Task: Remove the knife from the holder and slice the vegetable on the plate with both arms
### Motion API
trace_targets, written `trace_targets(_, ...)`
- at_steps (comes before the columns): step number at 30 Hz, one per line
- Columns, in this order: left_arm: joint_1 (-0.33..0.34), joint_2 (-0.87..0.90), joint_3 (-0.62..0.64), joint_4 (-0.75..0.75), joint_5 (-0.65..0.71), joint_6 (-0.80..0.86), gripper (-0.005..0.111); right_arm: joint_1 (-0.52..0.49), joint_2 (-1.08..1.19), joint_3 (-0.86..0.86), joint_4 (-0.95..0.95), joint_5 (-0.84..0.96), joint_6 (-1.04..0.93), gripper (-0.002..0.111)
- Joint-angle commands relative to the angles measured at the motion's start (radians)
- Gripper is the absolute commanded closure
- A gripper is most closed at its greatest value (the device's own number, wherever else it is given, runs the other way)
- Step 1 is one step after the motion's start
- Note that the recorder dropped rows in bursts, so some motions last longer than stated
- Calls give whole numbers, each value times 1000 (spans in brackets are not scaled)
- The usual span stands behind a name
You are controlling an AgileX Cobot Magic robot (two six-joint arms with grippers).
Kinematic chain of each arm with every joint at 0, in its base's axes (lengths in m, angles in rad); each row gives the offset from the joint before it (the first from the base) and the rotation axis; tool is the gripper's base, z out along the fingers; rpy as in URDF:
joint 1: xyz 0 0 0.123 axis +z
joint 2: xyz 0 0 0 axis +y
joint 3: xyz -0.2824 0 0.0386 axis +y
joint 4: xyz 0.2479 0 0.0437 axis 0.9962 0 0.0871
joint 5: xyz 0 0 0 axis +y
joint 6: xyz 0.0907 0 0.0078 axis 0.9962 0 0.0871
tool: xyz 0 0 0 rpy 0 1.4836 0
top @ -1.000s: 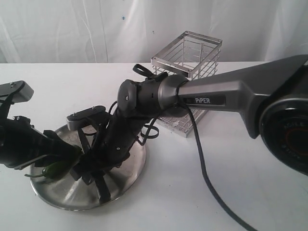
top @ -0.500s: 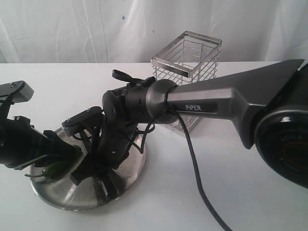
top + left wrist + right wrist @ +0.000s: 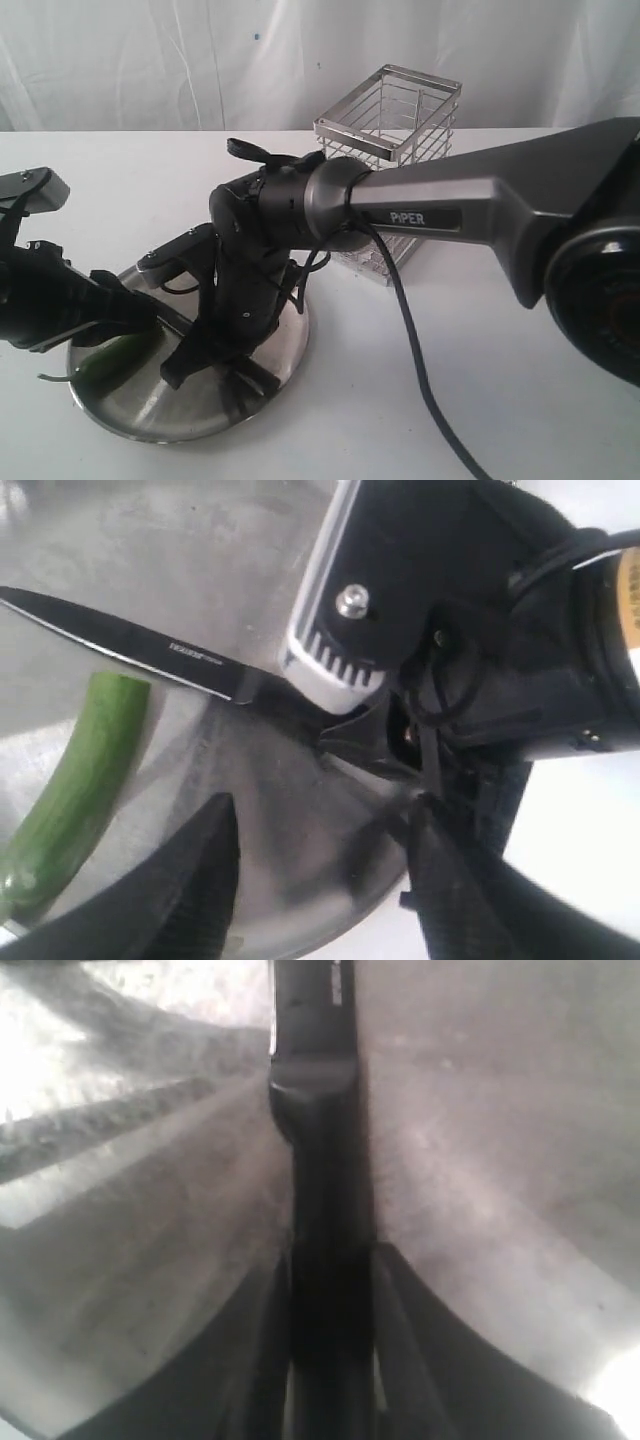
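1. Right gripper (image 3: pixel 330 1270): the big grey arm reaches from the right across the plate. Its jaws are drawn in against the knife's handle on both sides, with no gap showing. Concern: the handle is slim, so under downward pressure the blade could twist or slide in the jaws.
2. Plate (image 3: pixel 290 340): shallow and shiny, lying loose on the table at near left. Concern: a sideways push from the cut could skid it.
3. Left gripper (image 3: pixel 320 810): its fingers stand wide apart with bare plate between them. The vegetable lies beside one finger, not between the two. Concern: unheld, the vegetable may roll from the blade, and that finger sits near the blade's path.
4. Knife (image 3: pixel 150 645): low over the plate. The blade runs out of the right gripper toward the left, its long axis roughly crosswise to the vegetable. It sits just beyond the vegetable's cut end, apart from it.
5. Vegetable (image 3: pixel 80 780): on the plate's left part, with its long axis running left-near to right-far. The thin stem trails left and the squarely cut end faces the blade.
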Motion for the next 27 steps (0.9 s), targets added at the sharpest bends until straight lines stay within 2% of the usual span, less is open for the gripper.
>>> trace_targets(1, 5, -8, 8, -4, 11, -2, 52, 0, -63, 10, -191, 74, 141, 89)
trace_targets(5, 5, -8, 8, -4, 7, -2, 52, 0, -111, 10, -299, 145, 208, 89)
trace_targets(10, 5, -8, 8, -4, 4, -2, 54, 0, -167, 42, -276, 200, 270, 89)
trace_targets(21, 5, -8, 8, -4, 4, -2, 54, 0, -356, 385, -227, -46, 307, 89)
trace_targets(27, 5, -8, 8, -4, 8, 0, 54, 0, -354, 467, -185, -106, 307, 89)
